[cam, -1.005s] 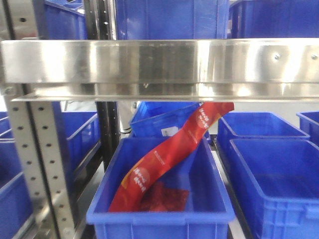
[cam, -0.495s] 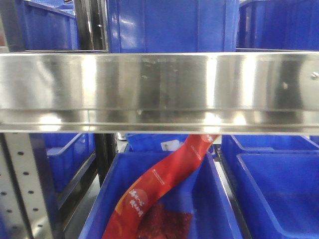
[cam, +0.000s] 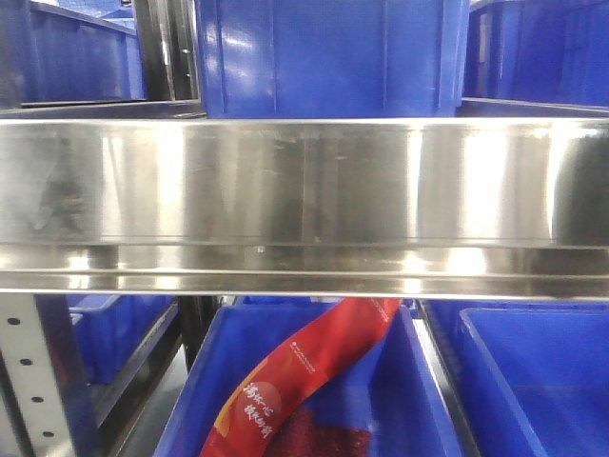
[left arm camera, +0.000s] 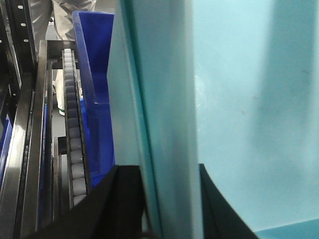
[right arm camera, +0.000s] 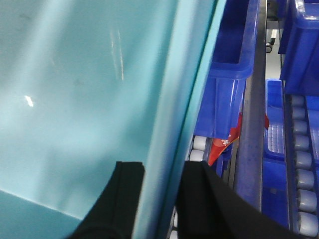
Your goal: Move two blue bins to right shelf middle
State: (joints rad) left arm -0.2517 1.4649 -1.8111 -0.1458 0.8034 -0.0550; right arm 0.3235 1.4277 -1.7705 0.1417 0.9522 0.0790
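Observation:
A pale aqua-blue bin fills both wrist views, its inside wall [left arm camera: 239, 99] [right arm camera: 75, 89] and thick rim seen up close. I cannot tell whether a second bin is nested in it. My left gripper [left arm camera: 167, 199] is shut on the rim, one black finger on each side of the wall. My right gripper [right arm camera: 162, 199] is shut on the rim of the opposite side in the same way. The shelf tier's broad shiny steel front lip [cam: 304, 190] spans the front view. The aqua bin does not show in the front view.
A dark blue bin [cam: 324, 57] stands on the tier above the lip. Below it, a dark blue bin [cam: 419, 400] holds a long red packet [cam: 304, 371], with another bin [cam: 533, 381] to its right. Roller tracks [left arm camera: 75, 149] [right arm camera: 304, 164] and more dark blue bins flank the aqua bin.
In the front view the steel lip has grown larger and shifted lower in the frame, and less of the lower bins and red packet shows. The view has risen and come closer.

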